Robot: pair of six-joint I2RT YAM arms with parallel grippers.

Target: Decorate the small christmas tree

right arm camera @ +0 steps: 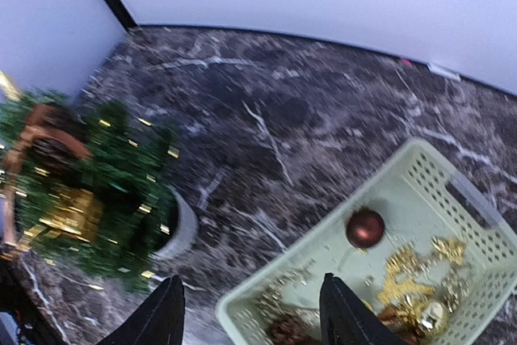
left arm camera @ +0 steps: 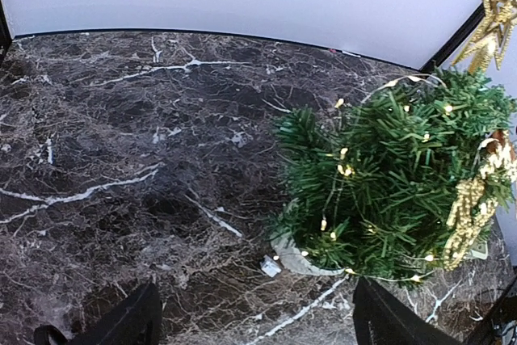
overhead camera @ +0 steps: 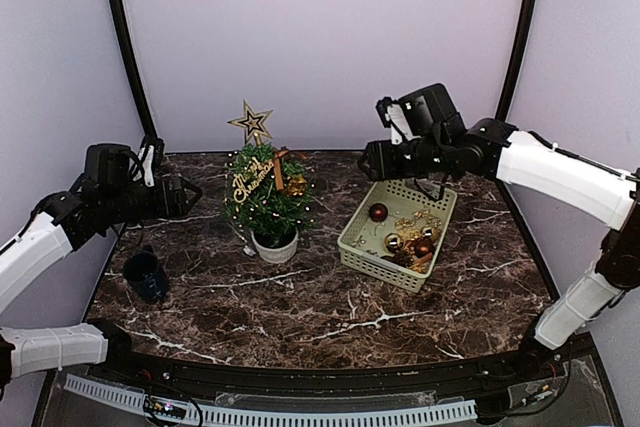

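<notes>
The small christmas tree [overhead camera: 266,202] stands in its white pot [overhead camera: 275,246] left of the table's middle. It carries lit fairy lights, a gold star [overhead camera: 251,122] on top, a gold script sign [overhead camera: 244,180] and a gold ornament [overhead camera: 296,185]. My left gripper [overhead camera: 188,194] hovers left of the tree, open and empty; the left wrist view shows the tree [left arm camera: 396,191] ahead to the right of the left gripper [left arm camera: 254,322]. My right gripper [overhead camera: 368,160] hangs open and empty between tree and basket. The right wrist view shows the right gripper [right arm camera: 250,314] over the basket's near corner.
A beige basket [overhead camera: 352,237] right of the tree holds a red ball [right arm camera: 365,228], gold balls [overhead camera: 392,242] and gold trimmings. A dark blue cup [overhead camera: 147,275] sits at the table's left near edge. Black frame posts stand at the back corners.
</notes>
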